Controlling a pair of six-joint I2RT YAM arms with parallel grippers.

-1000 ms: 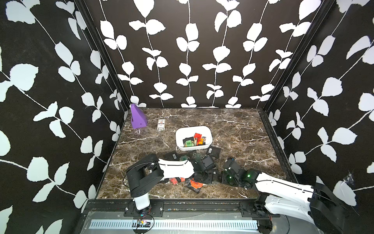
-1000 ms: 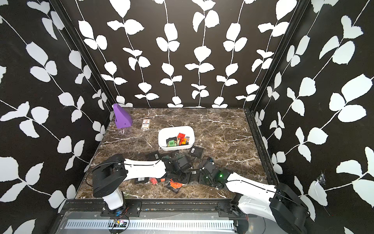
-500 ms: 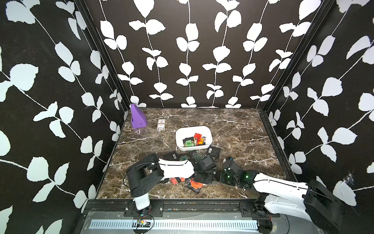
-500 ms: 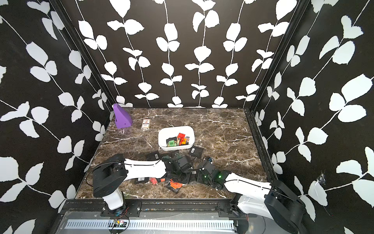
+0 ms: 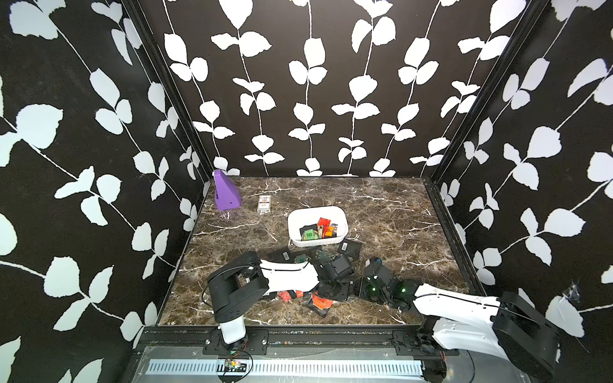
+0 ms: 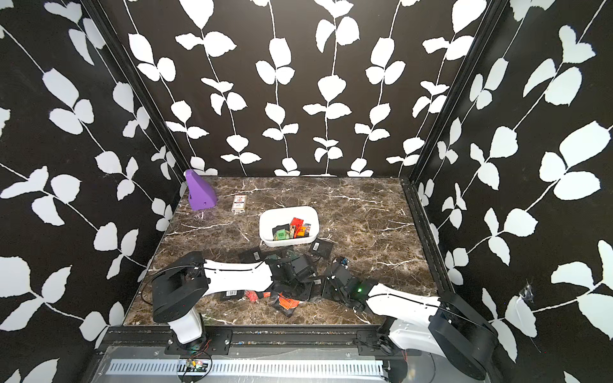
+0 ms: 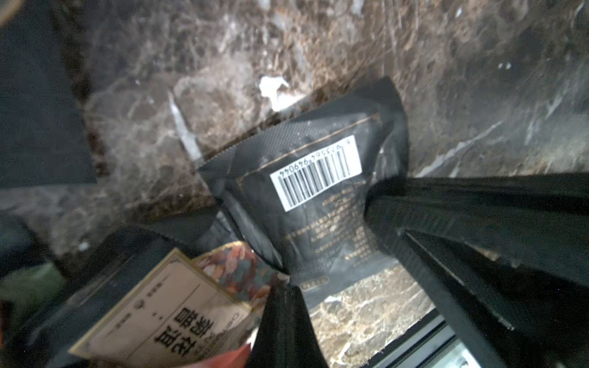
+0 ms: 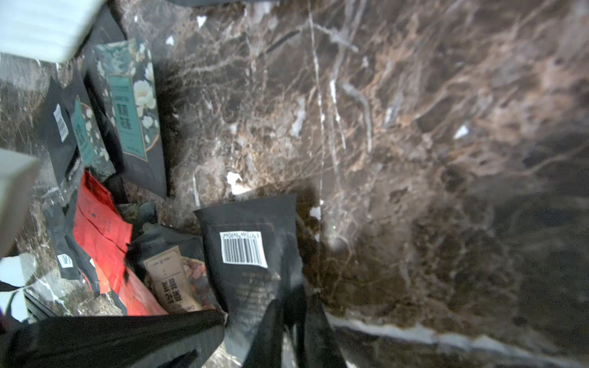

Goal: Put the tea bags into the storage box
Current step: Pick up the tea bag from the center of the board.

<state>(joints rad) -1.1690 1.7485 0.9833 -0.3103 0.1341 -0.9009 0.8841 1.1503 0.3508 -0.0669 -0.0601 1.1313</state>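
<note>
Right gripper (image 8: 293, 306) and left gripper (image 7: 283, 286) both pinch one black sachet (image 8: 248, 229): a handover, so next one must release before carrying it to the box (image 5: 316, 212).

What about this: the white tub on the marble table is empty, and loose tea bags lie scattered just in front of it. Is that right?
Not quite. The storage box is not empty: both top views show several tea bags inside it, green, red-orange and black. The rest holds: loose tea bags lie scattered on the marble table just in front of it.
</note>
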